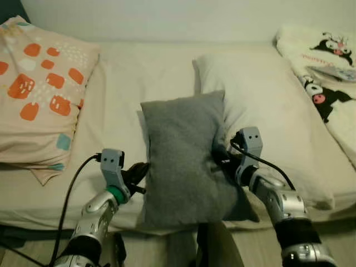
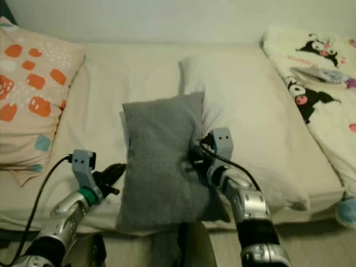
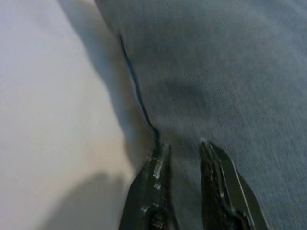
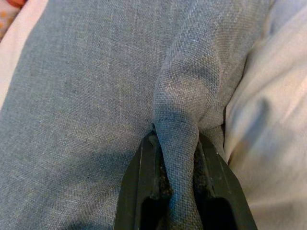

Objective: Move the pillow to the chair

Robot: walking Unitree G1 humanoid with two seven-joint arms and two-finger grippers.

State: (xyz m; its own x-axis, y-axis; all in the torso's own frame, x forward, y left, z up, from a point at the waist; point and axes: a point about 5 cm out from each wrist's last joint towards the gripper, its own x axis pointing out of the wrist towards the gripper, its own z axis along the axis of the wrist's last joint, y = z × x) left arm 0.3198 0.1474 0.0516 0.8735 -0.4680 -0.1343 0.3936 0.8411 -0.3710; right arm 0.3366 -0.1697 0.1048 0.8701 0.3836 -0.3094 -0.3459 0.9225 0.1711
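Pillow (image 1: 186,161), grey, woven cover, lies lengthwise on the bed (image 1: 122,83); its near end hangs a little over the bed's front edge, its far end leans on a white pillow (image 1: 267,111).

Nearest, at the grey pillow's near-left edge: left gripper (image 1: 140,173). Silver arm comes up from below, black cable looped behind it. In the left wrist view the gripper (image 3: 184,160) has both fingers (image 3: 218,187) apart at the cloth's edge right by the seam, no fabric gripped between them. Not clamped; resting against it or not: cannot tell.

At the grey pillow's right edge, slightly farther in: right gripper (image 1: 221,160). In the right wrist view the gripper (image 4: 176,143) is clenched on a raised fold of the grey cover, the ridge of cloth squeezed between the two black fingers (image 4: 144,177). Pale bedding shows just beside the fold.

Behind and right of the grey pillow: the white pillow, large, partly under the grey one's far right corner.

Well left of the grey pillow: a cream pillow with orange patches (image 1: 39,89), one teal patch near its lower edge.

Far right of the grey pillow: a white blanket printed with black-and-pink cartoon figures (image 1: 328,72), with a flat printed item (image 1: 334,71) on top, too small to identify.

Beyond the grey pillow: a plain pale wall (image 1: 167,16) at the head of the bed.
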